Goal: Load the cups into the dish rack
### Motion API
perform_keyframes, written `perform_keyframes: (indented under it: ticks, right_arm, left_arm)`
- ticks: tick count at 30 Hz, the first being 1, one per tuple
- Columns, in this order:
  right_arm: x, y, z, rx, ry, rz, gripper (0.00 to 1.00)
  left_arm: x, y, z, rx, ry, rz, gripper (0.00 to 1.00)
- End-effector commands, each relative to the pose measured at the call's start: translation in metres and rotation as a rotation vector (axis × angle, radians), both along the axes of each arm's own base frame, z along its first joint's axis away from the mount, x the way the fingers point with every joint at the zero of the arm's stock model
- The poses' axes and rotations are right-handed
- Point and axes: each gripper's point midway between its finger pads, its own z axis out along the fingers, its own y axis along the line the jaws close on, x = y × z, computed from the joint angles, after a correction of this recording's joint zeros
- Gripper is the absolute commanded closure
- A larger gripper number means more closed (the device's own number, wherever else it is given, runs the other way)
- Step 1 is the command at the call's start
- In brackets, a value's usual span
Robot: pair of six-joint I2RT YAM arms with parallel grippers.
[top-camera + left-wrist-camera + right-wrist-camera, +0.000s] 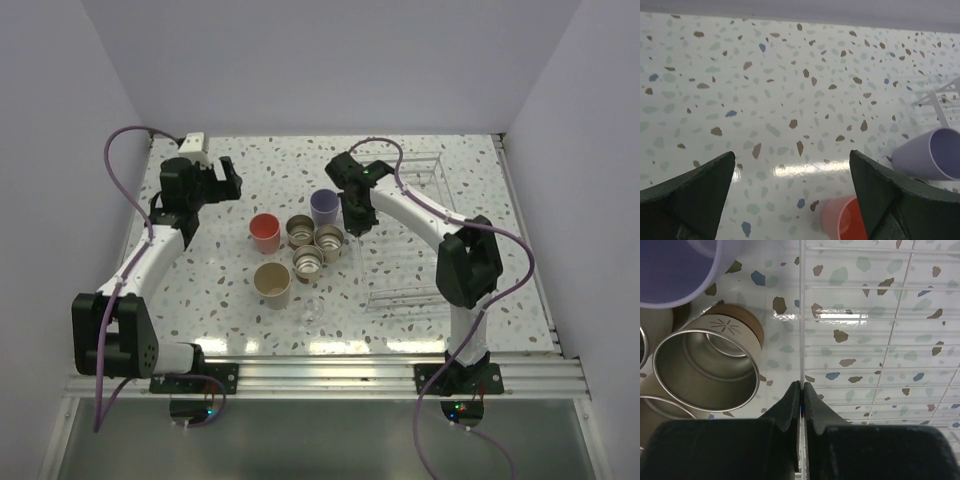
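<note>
Up top, six cups (308,262) stand clustered mid-tabletop (200,290), left of the clear dish rack (440,250). The left tool (231,180) hangs off to their left, the right tool (352,224) at the rack's left edge beside the lavender cup (323,207). Left wrist: jaws spread wide over bare tabletop, pink-red cup (842,220) close. Right wrist: that tool is pinched narrow onto the rack's thin wall, beige steel-lined cup (705,370) alongside.

Six cups clustered mid-worktop (200,290). At back, rear cup (324,208); on cluster's left, left cup (265,233); in middle, three middle cups (329,241) packed close together; nearest arm bases, front cup (272,284). On worktop just right of cluster, rack (410,290). Between rear cup and rack, at rack's left wall, right pincer (352,224). Behind and left of cluster, apart from it, left pincer (231,182).
</note>
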Motion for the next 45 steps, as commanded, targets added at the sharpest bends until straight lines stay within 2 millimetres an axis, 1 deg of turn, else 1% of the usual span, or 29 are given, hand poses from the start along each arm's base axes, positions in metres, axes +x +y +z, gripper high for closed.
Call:
perform_keyframes:
  ticks: [1,2,3,7,11,12,14,15,16,17,18,19,21,22,23,24,26,29,30,32,33,34,36,37,40,41,43,44,45]
  right_arm:
    - [0.006,-0.001,0.016,-0.001,-0.057,0.02,1.0]
    - [0.006,-0.001,0.018,0.007,-0.059,0.018,1.0]
    - [0.006,0.001,0.02,0.018,-0.064,0.013,1.0]
    - [0.002,0.006,0.025,0.063,-0.065,-0.002,1.0]
    - [0.0,0.007,0.028,0.076,-0.07,-0.016,1.0]
    - [0.001,0.006,0.028,0.071,-0.074,-0.026,0.98]
    - [0.003,0.005,0.032,0.07,-0.086,-0.033,0.86]
    - [0.003,0.004,0.034,0.065,-0.091,-0.034,0.69]
    - [0.004,0.004,0.041,0.076,-0.111,-0.04,0.62]
    - [0.004,0.003,0.045,0.076,-0.119,-0.043,0.57]
    - [0.004,0.002,0.049,0.08,-0.131,-0.046,0.47]
    - [0.007,0.0,0.056,0.077,-0.152,-0.055,0.42]
    - [0.007,-0.003,0.071,0.089,-0.185,-0.063,0.38]
    - [0.008,-0.005,0.078,0.088,-0.204,-0.069,0.34]
    - [0.007,-0.006,0.09,0.104,-0.228,-0.071,0.32]
    - [0.005,-0.007,0.095,0.109,-0.237,-0.075,0.31]
    - [0.001,-0.011,0.117,0.139,-0.275,-0.081,0.29]
    - [-0.009,-0.014,0.133,0.182,-0.295,-0.079,0.27]
    - [-0.017,-0.017,0.142,0.208,-0.311,-0.077,0.27]
    - [-0.026,-0.015,0.151,0.259,-0.321,-0.059,0.26]
    - [-0.034,-0.013,0.165,0.322,-0.345,-0.043,0.26]
    - [-0.041,-0.015,0.161,0.334,-0.335,-0.046,0.25]
    - [-0.05,-0.015,0.165,0.38,-0.342,-0.055,0.25]
    - [-0.059,-0.02,0.168,0.396,-0.353,-0.058,0.25]
    - [-0.073,-0.03,0.172,0.418,-0.369,-0.07,0.25]
    - [-0.076,-0.033,0.173,0.417,-0.374,-0.072,0.25]
    - [-0.082,-0.043,0.169,0.393,-0.371,-0.087,0.24]
    - [-0.087,-0.047,0.174,0.396,-0.386,-0.088,0.24]
    - [-0.091,-0.052,0.171,0.382,-0.379,-0.089,0.24]
  left_arm:
    - [-0.021,-0.015,-0.011,-0.077,0.122,-0.067,0.0]
    - [-0.024,-0.015,-0.01,-0.076,0.126,-0.067,0.0]
    - [-0.026,-0.015,-0.003,-0.073,0.111,-0.069,0.0]
    - [-0.034,-0.015,0.006,-0.062,0.11,-0.08,0.0]
    - [-0.039,-0.014,0.008,-0.05,0.135,-0.08,0.0]
    - [-0.041,-0.014,0.006,-0.048,0.152,-0.079,0.0]
    - [-0.046,-0.014,-0.001,-0.045,0.182,-0.083,0.0]
    - [-0.047,-0.014,-0.003,-0.044,0.192,-0.085,0.0]
    - [-0.049,-0.015,-0.006,-0.042,0.203,-0.089,0.0]
    - [-0.051,-0.015,-0.01,-0.04,0.217,-0.093,0.0]
    - [-0.053,-0.016,-0.012,-0.039,0.223,-0.096,0.0]
    - [-0.054,-0.017,-0.012,-0.033,0.227,-0.102,0.0]
    - [-0.056,-0.019,-0.013,-0.029,0.236,-0.107,0.0]
    - [-0.056,-0.02,-0.013,-0.023,0.237,-0.107,0.0]
    - [-0.057,-0.021,-0.013,-0.019,0.241,-0.11,0.0]
    - [-0.057,-0.022,-0.012,-0.019,0.241,-0.113,0.0]
    - [-0.059,-0.023,-0.013,-0.011,0.252,-0.117,0.0]
    - [-0.059,-0.024,-0.017,0.001,0.268,-0.114,0.0]
    - [-0.059,-0.025,-0.019,-0.002,0.275,-0.114,0.0]
    - [-0.059,-0.027,-0.023,-0.003,0.287,-0.117,0.01]
    - [-0.059,-0.03,-0.026,-0.003,0.296,-0.123,0.01]
    - [-0.058,-0.032,-0.027,0.0,0.299,-0.127,0.01]
    - [-0.058,-0.037,-0.032,0.005,0.314,-0.138,0.02]
    - [-0.057,-0.038,-0.033,0.01,0.318,-0.138,0.02]
    - [-0.055,-0.041,-0.041,0.028,0.337,-0.134,0.03]
    - [-0.055,-0.043,-0.044,0.03,0.351,-0.135,0.05]
    - [-0.057,-0.049,-0.053,0.042,0.373,-0.147,0.07]
    - [-0.057,-0.048,-0.058,0.053,0.385,-0.14,0.07]
    - [-0.06,-0.053,-0.063,0.06,0.397,-0.148,0.08]
